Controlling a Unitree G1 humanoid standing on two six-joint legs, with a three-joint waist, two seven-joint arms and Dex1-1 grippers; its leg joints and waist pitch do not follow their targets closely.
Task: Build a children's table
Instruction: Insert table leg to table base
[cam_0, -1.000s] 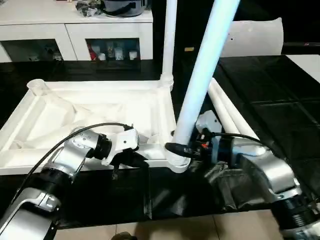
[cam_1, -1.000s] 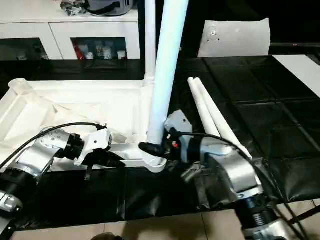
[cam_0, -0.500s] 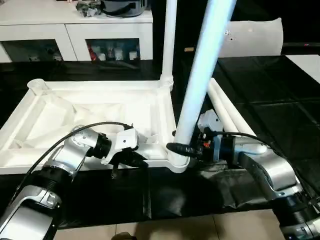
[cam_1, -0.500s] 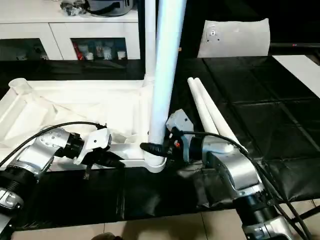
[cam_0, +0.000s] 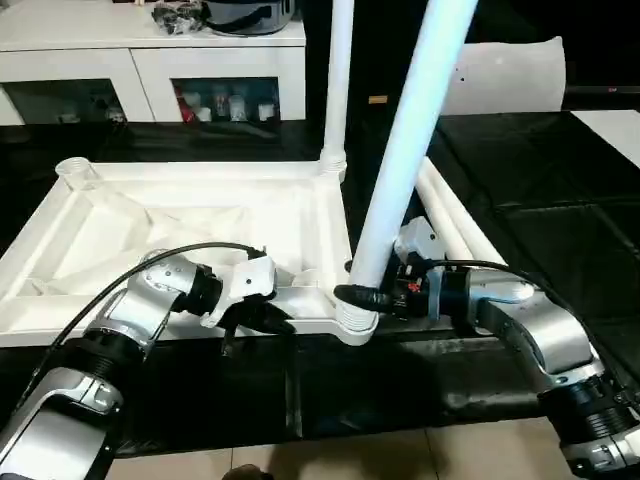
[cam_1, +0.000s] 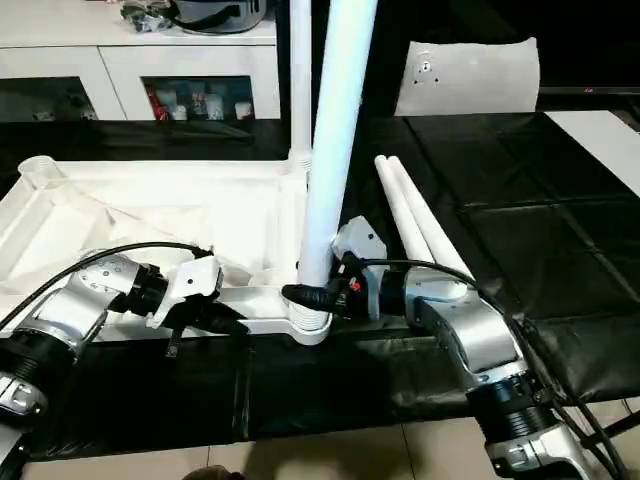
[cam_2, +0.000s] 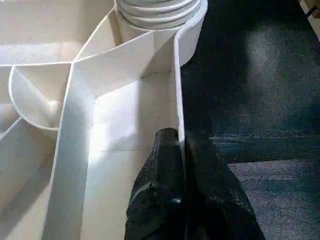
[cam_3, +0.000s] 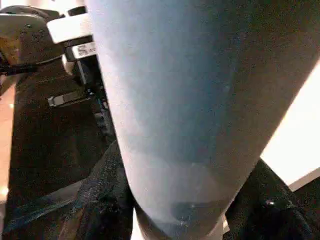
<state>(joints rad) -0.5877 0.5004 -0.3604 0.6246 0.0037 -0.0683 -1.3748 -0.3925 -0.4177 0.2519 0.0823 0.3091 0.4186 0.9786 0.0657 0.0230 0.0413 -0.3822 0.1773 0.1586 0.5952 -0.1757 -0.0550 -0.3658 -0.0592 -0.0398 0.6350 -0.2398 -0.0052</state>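
Note:
The children's table top (cam_0: 60, 330) lies upside down on the black surface, ribbed underside up. One white leg (cam_0: 338, 80) stands upright in its far right corner socket. A second leg (cam_0: 405, 150) stands in the near right corner socket, leaning slightly right. My right gripper (cam_0: 362, 298) is shut on this leg just above the socket, a black finger (cam_3: 105, 200) on each side of the leg (cam_3: 190, 100). My left gripper (cam_0: 262, 318) is shut on the top's near rim (cam_2: 176, 90), pinching the thin wall between its fingers (cam_2: 165, 170). Two loose legs (cam_0: 455, 225) lie to the right.
A white cabinet (cam_0: 150, 70) with glass doors stands behind the work. A flat white board (cam_0: 510, 75) leans at the back right. The black surface's front edge (cam_0: 400, 430) runs close below my arms, with tiled floor beyond it.
My right forearm has shifted a little and the held leg's lean has changed slightly. The left arm and the table top have stayed put.

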